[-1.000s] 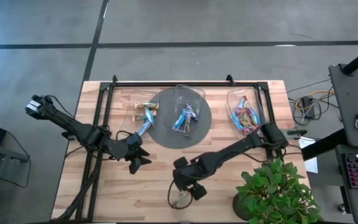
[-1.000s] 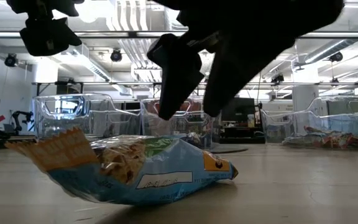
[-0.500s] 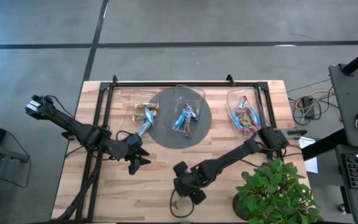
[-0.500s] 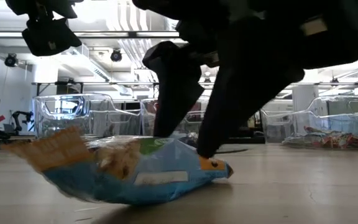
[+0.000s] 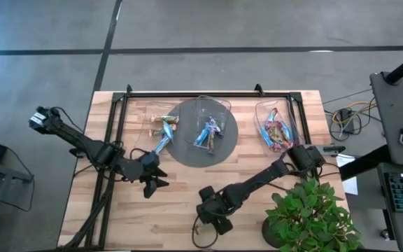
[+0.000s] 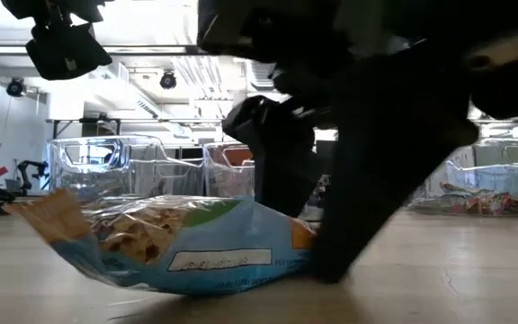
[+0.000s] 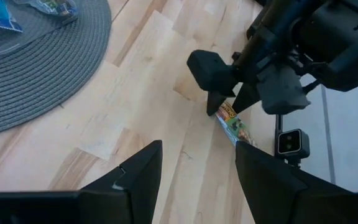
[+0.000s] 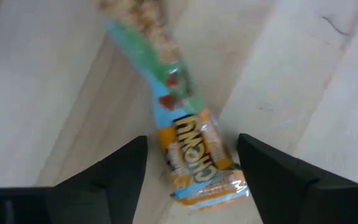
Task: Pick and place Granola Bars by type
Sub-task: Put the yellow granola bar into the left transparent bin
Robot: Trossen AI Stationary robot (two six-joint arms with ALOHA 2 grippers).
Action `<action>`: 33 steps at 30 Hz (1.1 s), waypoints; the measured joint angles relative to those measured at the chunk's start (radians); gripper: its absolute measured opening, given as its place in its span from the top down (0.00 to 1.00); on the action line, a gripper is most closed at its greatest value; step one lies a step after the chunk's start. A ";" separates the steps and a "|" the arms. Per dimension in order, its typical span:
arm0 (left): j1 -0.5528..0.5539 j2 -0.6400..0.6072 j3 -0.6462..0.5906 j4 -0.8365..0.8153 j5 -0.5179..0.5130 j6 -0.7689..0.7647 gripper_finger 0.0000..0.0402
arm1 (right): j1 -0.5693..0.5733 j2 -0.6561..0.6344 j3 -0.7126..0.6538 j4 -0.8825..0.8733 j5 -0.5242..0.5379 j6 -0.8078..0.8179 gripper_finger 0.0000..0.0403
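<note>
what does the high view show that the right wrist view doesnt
Only the high view shows the left gripper hovering open, the round grey mat, the clear bins and the plant. Only the right wrist view shows the blue granola bar lying between its fingers. Both show the wooden table.

2 arms [image 5: 89, 143], 3 bins [image 5: 275, 126], 1 mat [image 5: 187, 150]
</note>
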 joint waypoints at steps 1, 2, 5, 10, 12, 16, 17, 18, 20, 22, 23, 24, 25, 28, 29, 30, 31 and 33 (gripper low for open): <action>0.000 0.000 0.000 0.000 0.000 0.000 0.54 | -0.003 0.001 0.000 0.004 0.003 0.035 0.43; 0.000 0.000 0.000 0.000 0.000 0.000 0.54 | -0.008 0.001 0.000 0.006 0.003 0.071 0.45; 0.000 0.000 0.000 -0.003 0.000 0.000 0.54 | -0.022 0.000 0.000 0.012 0.001 0.173 0.53; 0.000 0.000 0.000 -0.005 0.000 0.006 0.54 | -0.044 -0.004 0.018 -0.004 0.002 0.258 0.70; 0.000 0.000 0.000 -0.005 0.000 0.009 0.54 | -0.059 -0.007 0.035 -0.010 0.012 0.268 0.74; 0.000 0.000 0.001 -0.004 -0.002 0.010 0.54 | -0.095 -0.041 0.082 -0.010 0.083 0.282 0.78; 0.000 -0.001 0.002 -0.003 -0.008 0.007 0.54 | -0.104 -0.052 0.098 -0.005 0.103 0.282 0.78; 0.000 -0.003 0.003 0.003 -0.019 -0.005 0.54 | -0.113 -0.059 0.113 -0.006 0.122 0.282 0.78; 0.000 -0.011 0.010 0.027 -0.063 -0.062 0.54 | -0.133 -0.068 0.143 -0.013 0.159 0.283 0.77; 0.003 -0.028 0.017 0.035 -0.149 -0.185 0.54 | -0.153 -0.073 0.176 -0.050 0.215 0.298 0.77; 0.007 -0.039 0.020 0.035 -0.199 -0.266 0.54 | -0.164 -0.074 0.195 -0.082 0.251 0.312 0.77; 0.012 -0.053 0.021 0.036 -0.236 -0.333 0.54 | -0.172 -0.076 0.218 -0.123 0.292 0.332 0.77; 0.017 -0.069 0.020 0.034 -0.269 -0.385 0.54 | -0.179 -0.076 0.242 -0.169 0.334 0.347 0.77; 0.032 -0.121 0.020 0.019 -0.348 -0.479 0.54 | -0.189 -0.076 0.309 -0.276 0.439 0.365 0.77; 0.036 -0.137 0.020 0.015 -0.366 -0.497 0.54 | -0.190 -0.076 0.330 -0.297 0.461 0.363 0.77; 0.042 -0.153 0.019 0.010 -0.375 -0.507 0.54 | -0.190 -0.076 0.347 -0.308 0.473 0.357 0.77; 0.050 -0.165 0.019 0.010 -0.376 -0.507 0.54 | -0.191 -0.076 0.364 -0.312 0.476 0.348 0.77; 0.066 -0.185 0.019 0.004 -0.373 -0.501 0.54 | -0.192 -0.076 0.395 -0.312 0.475 0.324 0.77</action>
